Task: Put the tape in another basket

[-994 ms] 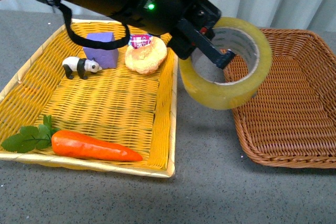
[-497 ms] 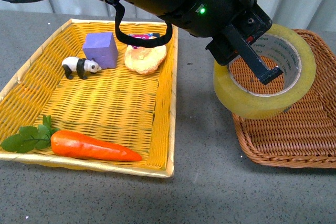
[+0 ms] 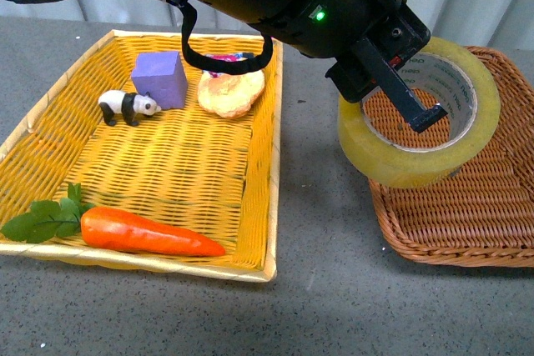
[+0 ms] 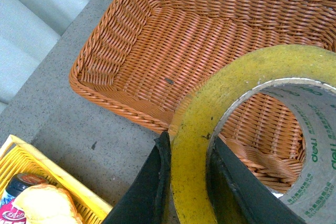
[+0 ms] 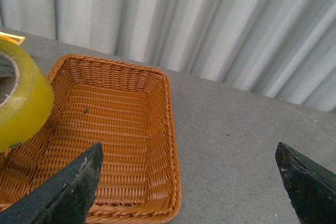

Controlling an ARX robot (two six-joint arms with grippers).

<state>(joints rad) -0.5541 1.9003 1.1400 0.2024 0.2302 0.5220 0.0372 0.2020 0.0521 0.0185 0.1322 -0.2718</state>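
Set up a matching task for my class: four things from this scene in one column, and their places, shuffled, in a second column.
Column one:
1 tape
2 carrot
3 toy panda
4 brown basket

Column two:
A along the near side of the yellow tray
B clamped in the left gripper
C beside the purple block
D right of the yellow tray

Pairs: 1-B, 2-A, 3-C, 4-D

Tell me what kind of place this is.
Probably a staged robot test bench rather than a home: a bare grey tabletop, a plain pale curtain behind it, and toy props such as a panda and a carrot in a yellow tray.
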